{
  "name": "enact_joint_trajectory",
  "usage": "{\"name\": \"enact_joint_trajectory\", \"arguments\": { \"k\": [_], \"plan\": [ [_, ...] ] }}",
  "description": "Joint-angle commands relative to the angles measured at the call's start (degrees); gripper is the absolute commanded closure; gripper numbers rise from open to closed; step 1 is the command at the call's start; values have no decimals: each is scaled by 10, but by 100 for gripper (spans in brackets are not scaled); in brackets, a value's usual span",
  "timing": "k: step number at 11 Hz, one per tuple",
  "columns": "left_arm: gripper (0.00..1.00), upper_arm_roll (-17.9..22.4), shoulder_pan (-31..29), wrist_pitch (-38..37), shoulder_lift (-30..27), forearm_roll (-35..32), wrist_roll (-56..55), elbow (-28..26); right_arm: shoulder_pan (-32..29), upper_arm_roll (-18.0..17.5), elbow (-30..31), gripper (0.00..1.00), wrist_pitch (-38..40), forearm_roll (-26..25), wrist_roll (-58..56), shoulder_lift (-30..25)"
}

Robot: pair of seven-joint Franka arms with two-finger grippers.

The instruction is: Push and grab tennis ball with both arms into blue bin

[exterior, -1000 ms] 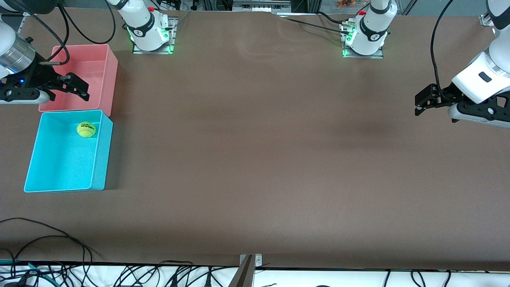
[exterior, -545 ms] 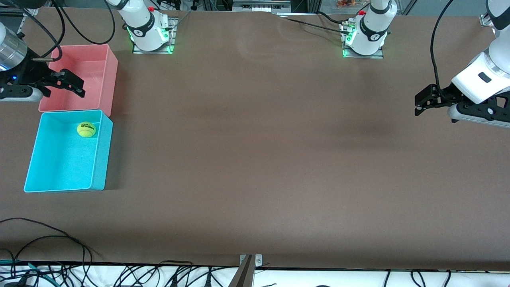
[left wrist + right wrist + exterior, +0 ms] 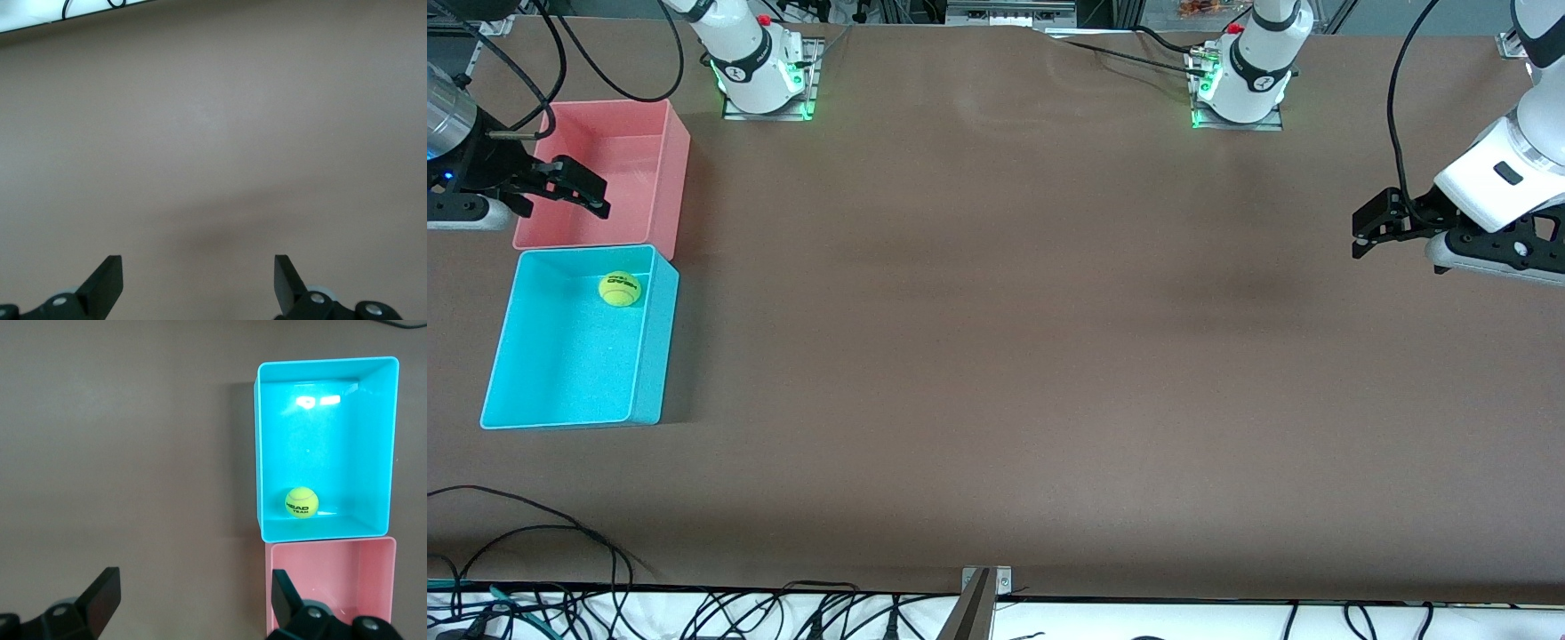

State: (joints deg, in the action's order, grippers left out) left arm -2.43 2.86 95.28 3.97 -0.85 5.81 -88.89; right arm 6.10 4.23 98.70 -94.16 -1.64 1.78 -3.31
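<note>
The tennis ball (image 3: 620, 289) lies inside the blue bin (image 3: 651, 356), near the bin wall that stands next to the pink bin. It also shows in the right wrist view (image 3: 301, 503), inside the blue bin (image 3: 259, 453). My right gripper (image 3: 565, 209) is open and empty, up in the air over the pink bin's edge. In its own view (image 3: 193, 603) the jaws stand wide apart with nothing between them. My left gripper (image 3: 1359, 238) is open and empty, over bare table at the left arm's end, and that arm waits. Its own view (image 3: 199, 287) shows mostly tabletop.
A pink-red bin (image 3: 676, 151) stands against the blue bin, farther from the front camera, and shows in the right wrist view (image 3: 333, 587). The brown tabletop (image 3: 996, 356) spreads between the arms. Cables (image 3: 534, 533) lie along the table's near edge.
My right gripper has moved only a little, over the pink bin. The ball and the left arm have not moved.
</note>
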Motion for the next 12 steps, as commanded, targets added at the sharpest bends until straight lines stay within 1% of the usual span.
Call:
{"name": "enact_joint_trajectory", "arguments": {
  "k": [1,2,3,12],
  "plan": [
    [0,-2,-5,-8,-2,5,3,2,6,11,-33,0,32,15,-4,9],
    [0,-2,-5,-7,-2,5,3,2,6,12,-43,0,34,34,-4,19],
    [0,-2,-5,-8,-2,5,3,2,5,15,-49,0,36,37,-2,26],
    [0,-2,-5,-8,-2,5,3,2,1,21,-51,0,36,36,0,28]
  ]
}}
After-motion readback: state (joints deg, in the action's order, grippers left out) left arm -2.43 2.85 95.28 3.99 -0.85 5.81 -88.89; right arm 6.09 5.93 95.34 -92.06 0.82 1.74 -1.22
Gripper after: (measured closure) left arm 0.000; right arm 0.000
